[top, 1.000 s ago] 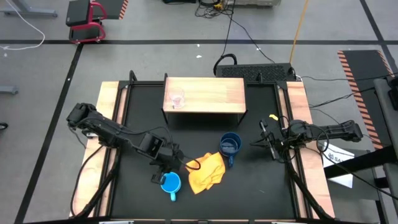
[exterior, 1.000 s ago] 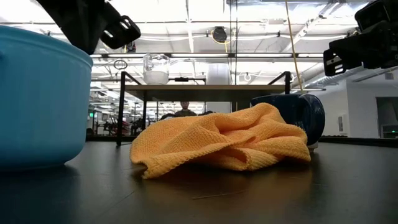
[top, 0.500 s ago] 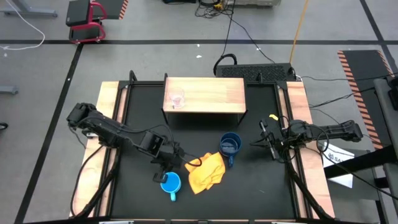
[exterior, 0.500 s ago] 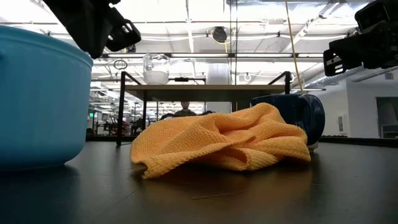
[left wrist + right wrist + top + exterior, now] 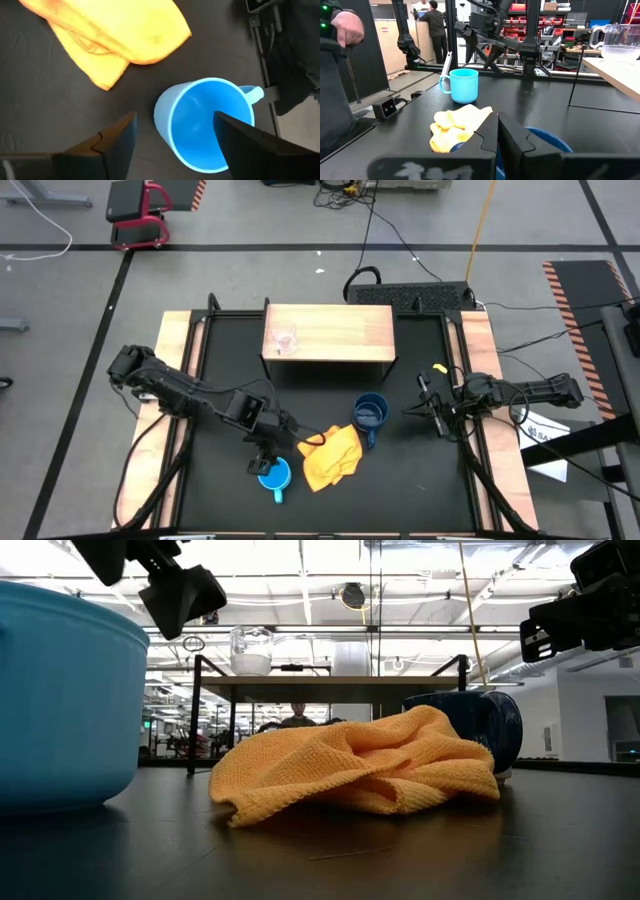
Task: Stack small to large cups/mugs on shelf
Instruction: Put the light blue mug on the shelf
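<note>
One of three is where it belongs: the small clear glass cup [image 5: 286,340] stands on top of the shelf [image 5: 345,332], near its left end. The other two are down on the worktop [image 5: 230,380] in front of the shelf. The light blue mug [image 5: 274,475] stands upright near the front edge, handle pointing away from the shelf, and the dark blue mug [image 5: 371,415] stands upright further right, nearer the shelf. The yellow cloth [image 5: 331,455] lies crumpled between them, touching or just beside the dark blue mug. My left hand [image 5: 172,137] hangs right above the light blue mug with its fingers spread wide; they straddle the rim, one outside the wall and one over the mouth, gripping nothing yet. My right hand [image 5: 498,137] is clenched and empty, waiting at the right side of the worktop, just beside the dark blue mug. So I judge the job about a third done: the light blue mug goes next, then the dark blue one last, each set beside the glass in order of size.
</note>
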You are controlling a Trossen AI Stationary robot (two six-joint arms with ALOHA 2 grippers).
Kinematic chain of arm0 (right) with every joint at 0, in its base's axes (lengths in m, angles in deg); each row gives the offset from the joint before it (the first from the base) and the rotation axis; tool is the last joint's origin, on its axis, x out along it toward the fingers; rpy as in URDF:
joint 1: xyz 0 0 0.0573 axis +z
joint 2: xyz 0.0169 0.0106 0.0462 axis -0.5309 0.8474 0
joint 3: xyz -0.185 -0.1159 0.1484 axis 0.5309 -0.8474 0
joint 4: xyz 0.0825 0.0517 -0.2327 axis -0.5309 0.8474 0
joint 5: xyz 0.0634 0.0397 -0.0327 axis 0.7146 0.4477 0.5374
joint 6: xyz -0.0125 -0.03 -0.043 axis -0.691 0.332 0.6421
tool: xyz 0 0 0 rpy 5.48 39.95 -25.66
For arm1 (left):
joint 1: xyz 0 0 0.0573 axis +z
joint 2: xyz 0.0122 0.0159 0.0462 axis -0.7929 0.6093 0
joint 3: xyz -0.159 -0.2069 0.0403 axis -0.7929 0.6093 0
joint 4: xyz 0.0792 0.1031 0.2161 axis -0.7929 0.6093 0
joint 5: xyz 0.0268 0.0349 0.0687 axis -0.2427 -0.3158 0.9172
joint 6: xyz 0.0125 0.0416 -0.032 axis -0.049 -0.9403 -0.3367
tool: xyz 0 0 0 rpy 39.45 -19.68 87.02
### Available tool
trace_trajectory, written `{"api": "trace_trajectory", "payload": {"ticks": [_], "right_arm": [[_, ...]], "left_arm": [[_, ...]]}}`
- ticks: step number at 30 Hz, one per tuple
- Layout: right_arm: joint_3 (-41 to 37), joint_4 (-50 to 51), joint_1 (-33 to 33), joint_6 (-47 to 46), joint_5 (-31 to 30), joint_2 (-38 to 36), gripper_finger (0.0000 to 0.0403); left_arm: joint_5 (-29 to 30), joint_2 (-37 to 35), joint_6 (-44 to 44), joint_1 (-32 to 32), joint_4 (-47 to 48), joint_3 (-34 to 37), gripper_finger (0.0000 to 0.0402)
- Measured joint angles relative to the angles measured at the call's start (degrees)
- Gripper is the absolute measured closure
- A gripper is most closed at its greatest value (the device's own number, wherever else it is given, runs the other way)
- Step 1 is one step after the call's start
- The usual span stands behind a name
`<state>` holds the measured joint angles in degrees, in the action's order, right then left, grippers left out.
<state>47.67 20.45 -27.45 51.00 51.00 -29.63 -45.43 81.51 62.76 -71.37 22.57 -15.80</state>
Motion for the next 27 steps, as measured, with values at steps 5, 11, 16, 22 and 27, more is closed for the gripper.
{"api": "trace_trajectory", "payload": {"ticks": [5,11,16,22,27], "right_arm": [[0.00,0.00,0.00,0.00,0.00,0.00,0.0403],[-0.01,0.00,0.00,0.00,0.00,0.00,0.0403],[0.00,0.00,0.00,-0.22,0.00,0.00,0.0403],[0.00,0.02,0.00,-0.35,0.00,0.00,0.0403],[-0.01,0.03,0.00,-0.32,0.01,-0.01,0.0403]], "left_arm": [[1.05,0.02,0.32,-1.17,0.29,0.00,0.0131],[2.61,0.46,0.79,-2.58,0.25,-0.02,0.0131],[4.17,0.46,1.75,-3.36,0.03,0.01,0.0130],[5.24,0.46,2.40,-4.14,-2.11,3.64,0.0130],[6.30,0.46,2.35,-4.06,-2.66,3.93,0.0130]]}}
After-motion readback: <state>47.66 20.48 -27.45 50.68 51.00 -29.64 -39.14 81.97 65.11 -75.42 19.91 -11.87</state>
